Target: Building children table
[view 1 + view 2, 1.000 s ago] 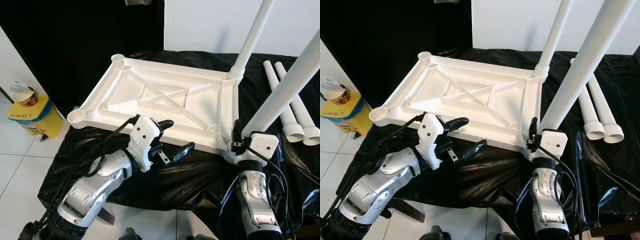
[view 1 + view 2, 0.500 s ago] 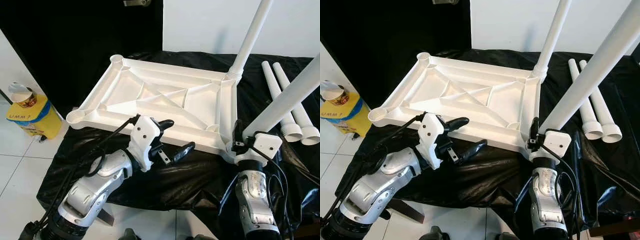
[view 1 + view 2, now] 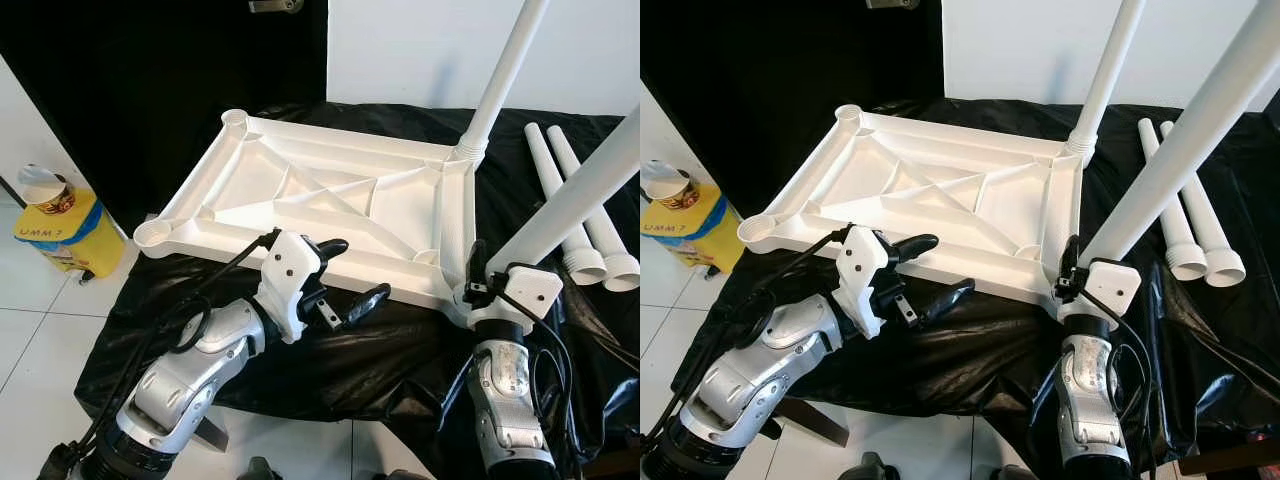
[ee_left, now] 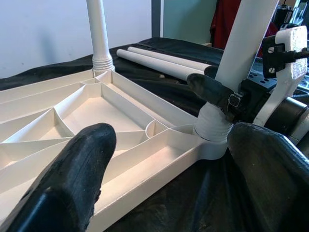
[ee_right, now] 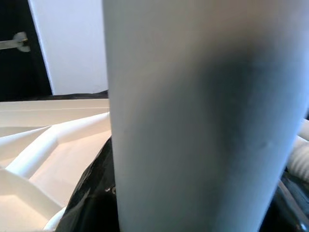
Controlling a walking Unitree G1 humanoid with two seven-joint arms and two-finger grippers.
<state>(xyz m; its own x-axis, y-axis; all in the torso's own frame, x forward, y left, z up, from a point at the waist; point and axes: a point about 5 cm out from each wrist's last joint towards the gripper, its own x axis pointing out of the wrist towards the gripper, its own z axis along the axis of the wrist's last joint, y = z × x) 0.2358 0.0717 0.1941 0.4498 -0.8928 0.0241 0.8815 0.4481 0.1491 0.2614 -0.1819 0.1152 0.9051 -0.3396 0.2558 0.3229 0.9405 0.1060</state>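
Right gripper [image 3: 1072, 272]: clamped on a long white plastic table leg [image 3: 1180, 150], tilted, its threaded end at the near right corner socket of the upside-down white plastic tabletop [image 3: 940, 195]. Left gripper [image 3: 930, 268]: fingers spread, empty, at the tabletop's near edge. One leg [image 3: 1105, 75] upright at the far right corner; two spare legs [image 3: 1185, 215] on the black plastic sheet [image 3: 980, 350].

table leg [image 3: 1200, 120] top: cropped | upright leg [image 3: 505, 70]: cropped

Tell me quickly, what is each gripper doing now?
Left gripper: open, holding nothing, beside the tabletop.
Right gripper: shut on the table leg at the corner socket.
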